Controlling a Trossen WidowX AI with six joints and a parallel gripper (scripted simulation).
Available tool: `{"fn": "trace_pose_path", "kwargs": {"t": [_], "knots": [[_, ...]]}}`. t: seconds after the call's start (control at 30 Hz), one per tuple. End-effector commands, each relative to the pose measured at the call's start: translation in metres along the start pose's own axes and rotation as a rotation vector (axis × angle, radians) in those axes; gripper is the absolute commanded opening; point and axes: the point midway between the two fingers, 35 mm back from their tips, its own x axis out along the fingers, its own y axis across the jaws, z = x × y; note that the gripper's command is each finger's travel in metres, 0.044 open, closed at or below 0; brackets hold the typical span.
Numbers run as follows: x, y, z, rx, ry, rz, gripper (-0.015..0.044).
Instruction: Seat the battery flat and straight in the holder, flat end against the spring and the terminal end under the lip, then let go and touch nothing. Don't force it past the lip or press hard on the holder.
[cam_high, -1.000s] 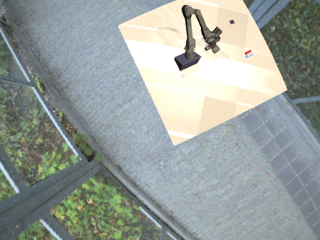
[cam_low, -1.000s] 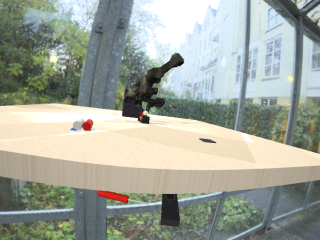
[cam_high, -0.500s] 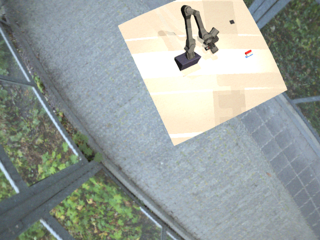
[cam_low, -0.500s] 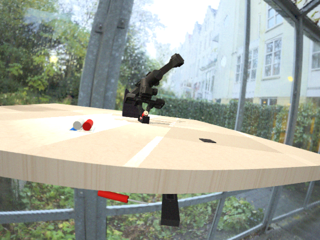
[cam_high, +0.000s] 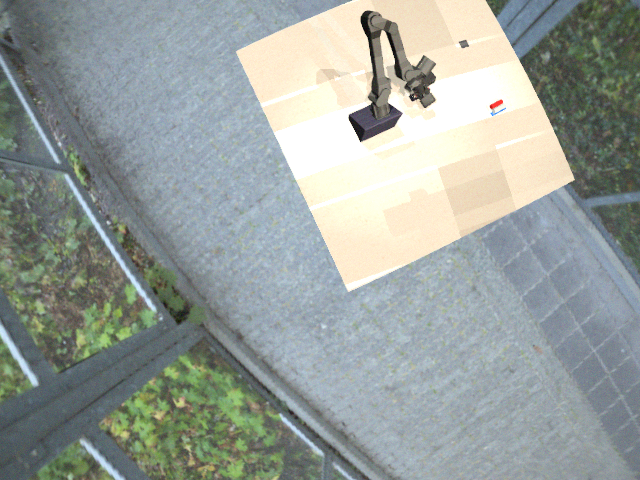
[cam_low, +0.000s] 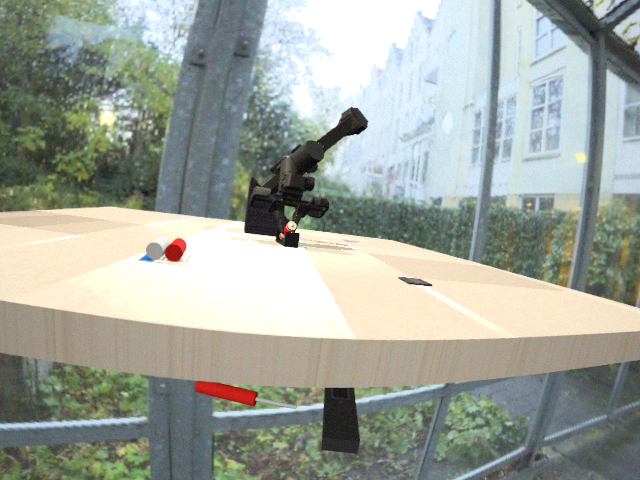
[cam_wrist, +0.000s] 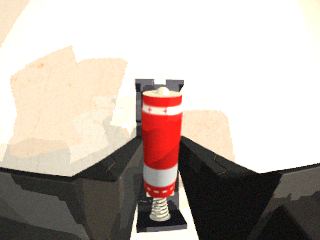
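Note:
My gripper is shut on a red battery with white bands. In the wrist view the battery lies lengthwise over the small black holder, its lower end at the coil spring and its capped terminal end at the holder's far lip. In the exterior view the battery tilts, terminal end raised, low over the holder on the wooden table. I cannot tell whether it touches the holder floor.
A red and a grey cylinder lie on a blue-edged card off to one side of the table. A small flat dark plate lies on the table. The arm's dark base block stands behind the holder.

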Motion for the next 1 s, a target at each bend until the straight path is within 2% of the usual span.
{"fn": "trace_pose_path", "kwargs": {"t": [0.0,0.5,0.97], "knots": [[-0.002,0.000,-0.004,0.005,-0.001,-0.002,0.0070],[-0.006,-0.001,-0.014,0.006,0.000,-0.008,0.0070],[0.000,-0.004,-0.010,-0.007,0.065,-0.023,0.0070]]}}
